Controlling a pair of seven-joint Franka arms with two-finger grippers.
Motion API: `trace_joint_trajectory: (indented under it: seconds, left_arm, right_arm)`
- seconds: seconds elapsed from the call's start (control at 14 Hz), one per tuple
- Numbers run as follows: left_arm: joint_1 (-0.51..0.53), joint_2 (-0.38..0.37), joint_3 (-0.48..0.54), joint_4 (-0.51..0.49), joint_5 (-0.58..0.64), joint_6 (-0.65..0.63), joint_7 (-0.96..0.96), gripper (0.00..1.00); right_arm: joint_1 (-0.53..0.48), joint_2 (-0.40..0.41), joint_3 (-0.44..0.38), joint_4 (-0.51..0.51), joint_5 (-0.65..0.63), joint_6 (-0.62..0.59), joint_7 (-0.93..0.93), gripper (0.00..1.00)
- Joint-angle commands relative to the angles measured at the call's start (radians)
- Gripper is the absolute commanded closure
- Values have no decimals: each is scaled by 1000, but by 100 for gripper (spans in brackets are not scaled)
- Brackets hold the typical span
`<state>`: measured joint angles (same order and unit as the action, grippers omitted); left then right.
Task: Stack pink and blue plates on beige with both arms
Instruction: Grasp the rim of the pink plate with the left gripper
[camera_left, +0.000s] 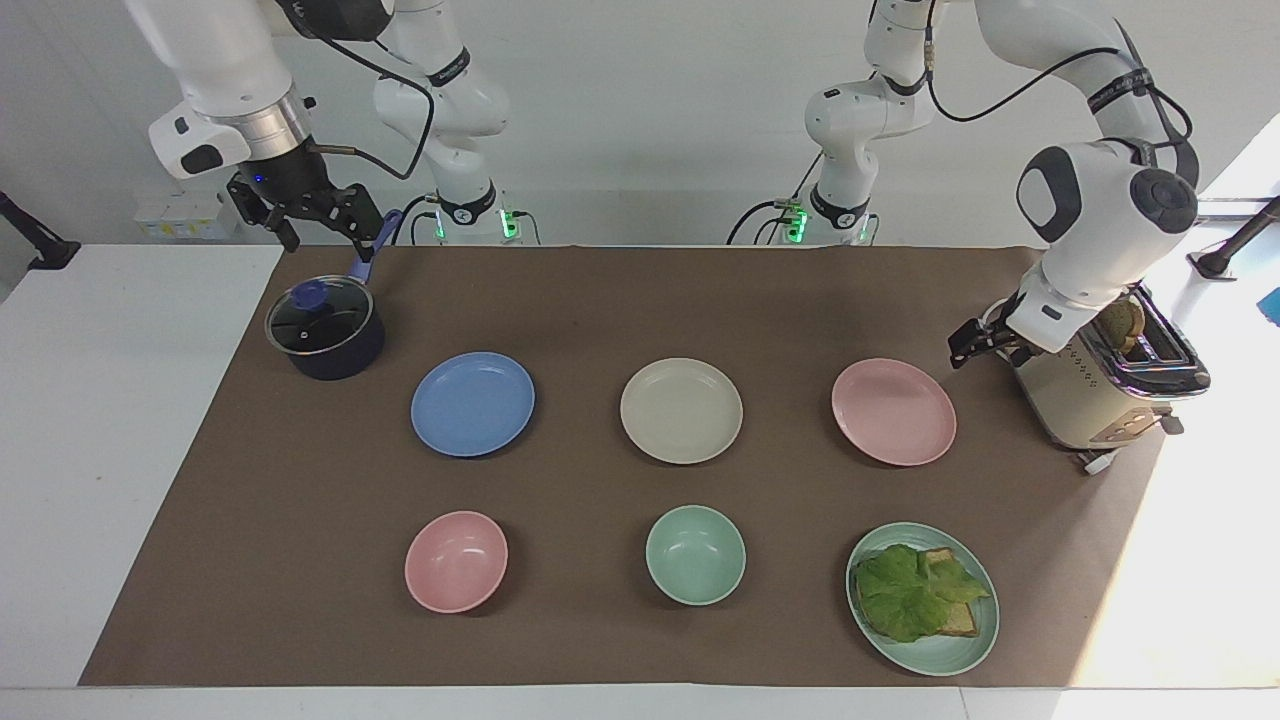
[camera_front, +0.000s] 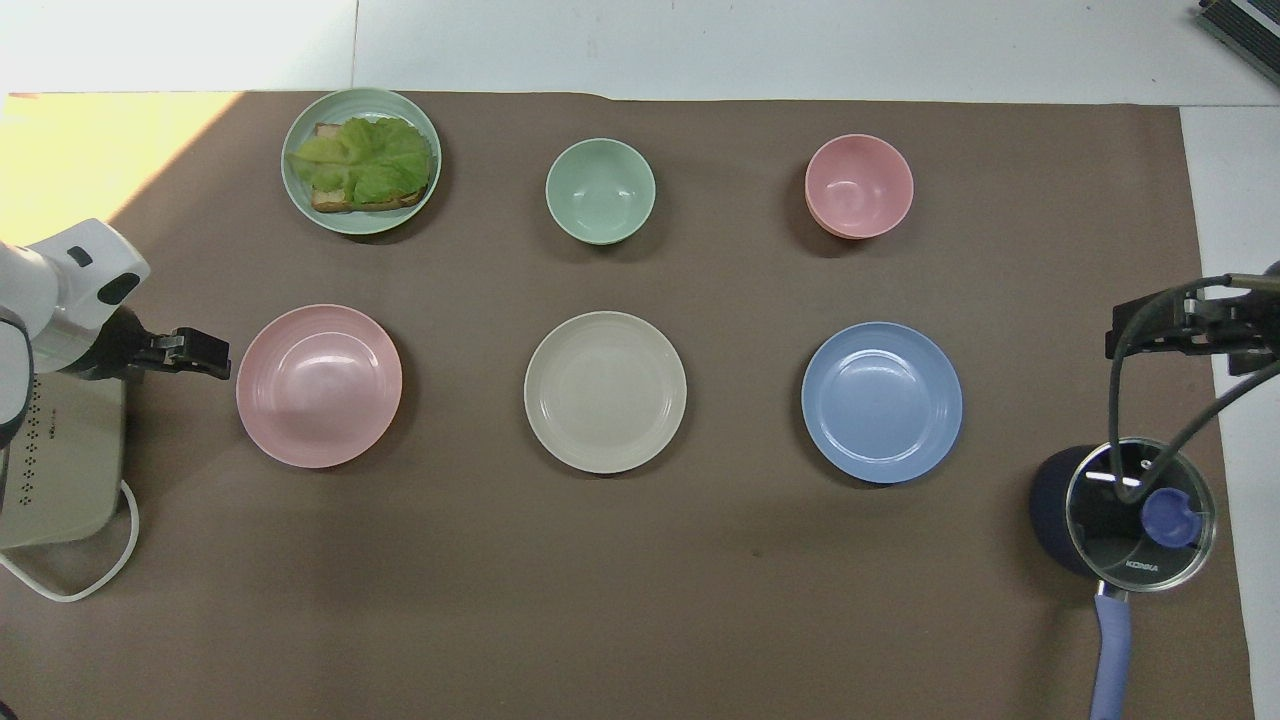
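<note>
The brown mat (camera_left: 620, 300) bears three plates in a row, none stacked: the beige plate (camera_left: 681, 410) in the middle, the blue plate (camera_left: 472, 403) toward the right arm's end, the pink plate (camera_left: 893, 411) toward the left arm's end. The toaster (camera_left: 1095, 385) stands beside the pink plate, the lidded saucepan (camera_left: 325, 327) near the blue one. The left gripper (camera_left: 972, 343) hangs between toaster and pink plate — fingers apart, empty. The right gripper (camera_left: 305, 215) hovers high beside the saucepan — open, holding nothing.

Beige plate (camera_left: 681, 411) between two plates.
</note>
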<state>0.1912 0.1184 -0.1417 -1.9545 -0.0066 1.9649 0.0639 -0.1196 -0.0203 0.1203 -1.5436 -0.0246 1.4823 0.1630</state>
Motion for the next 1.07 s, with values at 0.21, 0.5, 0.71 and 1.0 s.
trace_joint_trajectory:
  seconds: [0.21, 0.5, 0.71, 1.0]
  left_arm:
    - [8, 61, -9, -81, 10, 120, -44, 0]
    - [14, 83, -9, -110, -30, 120, -58, 0]
    - [17, 77, -7, -115, -30, 91, -58, 15]
    - [33, 63, -9, -144, -30, 66, -90, 22]
  right_arm:
    - [-11, -18, 2, -16, 14, 10, 4, 0]
    - [-11, -18, 2, -16, 14, 10, 4, 0]
    - [-11, -18, 2, -16, 14, 10, 6, 0]
    - [-11, -18, 2, -16, 14, 10, 4, 0]
